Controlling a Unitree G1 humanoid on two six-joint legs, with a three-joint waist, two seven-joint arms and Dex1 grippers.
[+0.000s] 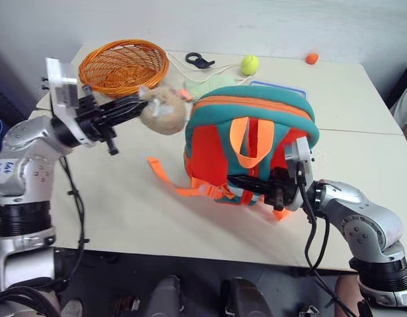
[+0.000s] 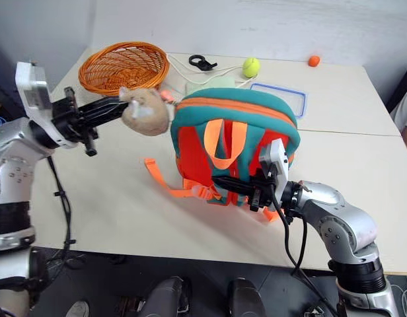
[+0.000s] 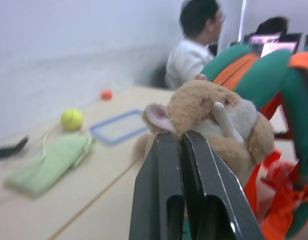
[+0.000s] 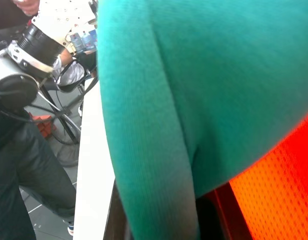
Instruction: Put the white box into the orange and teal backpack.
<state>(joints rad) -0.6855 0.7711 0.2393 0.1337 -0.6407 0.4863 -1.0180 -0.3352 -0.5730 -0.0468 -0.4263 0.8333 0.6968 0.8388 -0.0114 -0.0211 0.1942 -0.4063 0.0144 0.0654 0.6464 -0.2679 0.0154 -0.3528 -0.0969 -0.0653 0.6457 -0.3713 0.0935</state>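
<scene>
Orange and teal backpack stands upright, apparently still unopened, the white box nowhere visible. Left gripper is clenched at the plush hamster; right gripper pinches the backpack's lower front.

The backpack is made of soft matt cloth, teal and orange, with an open mesh weave seen on its orange panel and flat woven straps. The hamster toy is covered in fuzzy tan plush. The basket is woven from glossy orange strands. The cloth looks soft and matt. The table is smooth and pale, faintly sheened.
</scene>
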